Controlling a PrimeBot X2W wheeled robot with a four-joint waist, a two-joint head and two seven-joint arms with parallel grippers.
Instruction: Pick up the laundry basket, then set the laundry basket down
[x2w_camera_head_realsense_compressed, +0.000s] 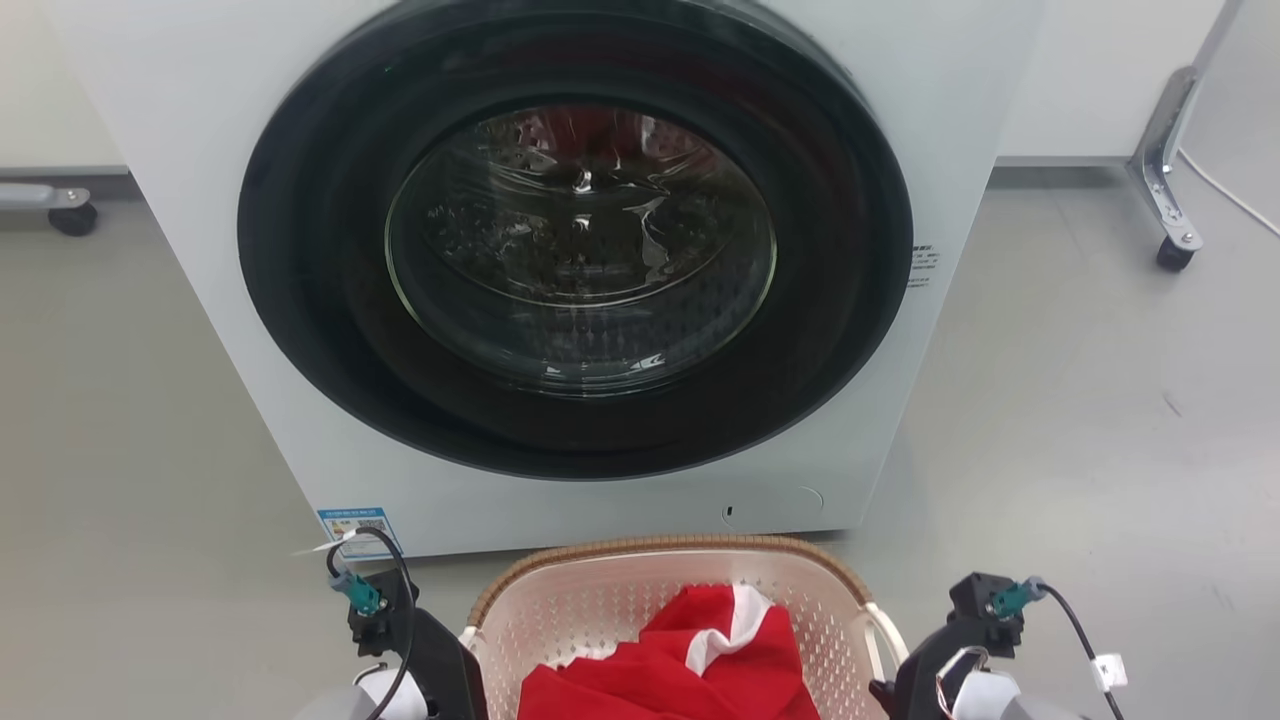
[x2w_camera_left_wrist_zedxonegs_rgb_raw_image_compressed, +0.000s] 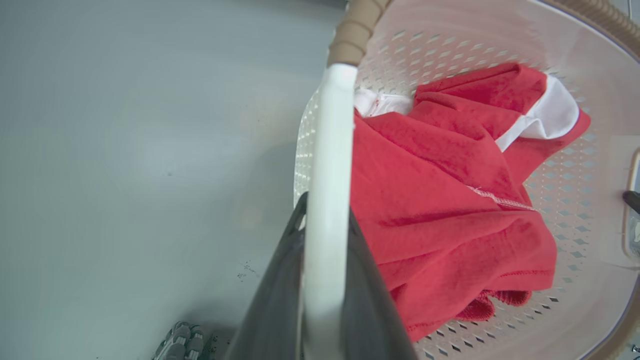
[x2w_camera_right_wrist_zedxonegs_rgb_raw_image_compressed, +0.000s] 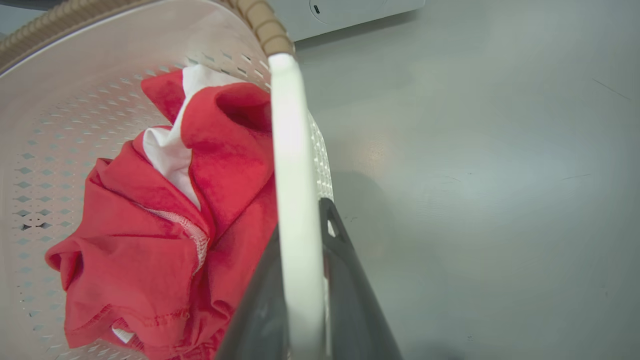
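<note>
The laundry basket (x2w_camera_head_realsense_compressed: 600, 605) sits at the bottom centre of the head view, just in front of the washer, cream with perforated walls and a brown woven rim (x2w_camera_head_realsense_compressed: 660, 545). A red and white garment (x2w_camera_head_realsense_compressed: 700, 660) lies crumpled inside it. My left gripper (x2w_camera_left_wrist_zedxonegs_rgb_raw_image_compressed: 326, 210) is shut on the basket's white loop handle (x2w_camera_left_wrist_zedxonegs_rgb_raw_image_compressed: 330, 140), one dark finger on each side. On the opposite side, my right gripper (x2w_camera_right_wrist_zedxonegs_rgb_raw_image_compressed: 300, 220) is shut the same way on the other white handle (x2w_camera_right_wrist_zedxonegs_rgb_raw_image_compressed: 292, 140). In the head view the left gripper (x2w_camera_head_realsense_compressed: 452, 672) and right gripper (x2w_camera_head_realsense_compressed: 905, 688) flank the basket. Whether the basket touches the floor I cannot tell.
A white front-loading washer (x2w_camera_head_realsense_compressed: 200, 250) with its round dark glass door (x2w_camera_head_realsense_compressed: 580, 240) shut stands directly behind the basket. A metal leg on a caster (x2w_camera_head_realsense_compressed: 1170, 190) is at the far right and another caster (x2w_camera_head_realsense_compressed: 70, 215) at the far left. Grey floor (x2w_camera_head_realsense_compressed: 1080, 420) lies on both sides.
</note>
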